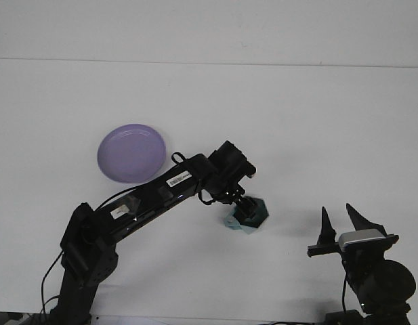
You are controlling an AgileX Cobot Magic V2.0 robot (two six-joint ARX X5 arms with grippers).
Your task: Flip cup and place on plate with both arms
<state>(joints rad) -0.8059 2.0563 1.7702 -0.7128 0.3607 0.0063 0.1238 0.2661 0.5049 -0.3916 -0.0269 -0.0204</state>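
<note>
White tabletop (297, 122), purple plate (131, 153) sitting well left. Left gripper (246, 206) is down on the teal cup (253, 215) lying mid-table; can't tell whether it's pinching. Right gripper (341, 223) idles near-right, fingers spread.

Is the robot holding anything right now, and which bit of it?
Left pincer is down at the teal six-sided cup, by its rim; an actual hold cannot be told. Right pincer is open and holds nothing.

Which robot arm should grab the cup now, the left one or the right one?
Probably the left. The left gripper is already down at the cup, while the right gripper sits apart near the table's front edge, fingers open. The plate lies on the left side too.
</note>
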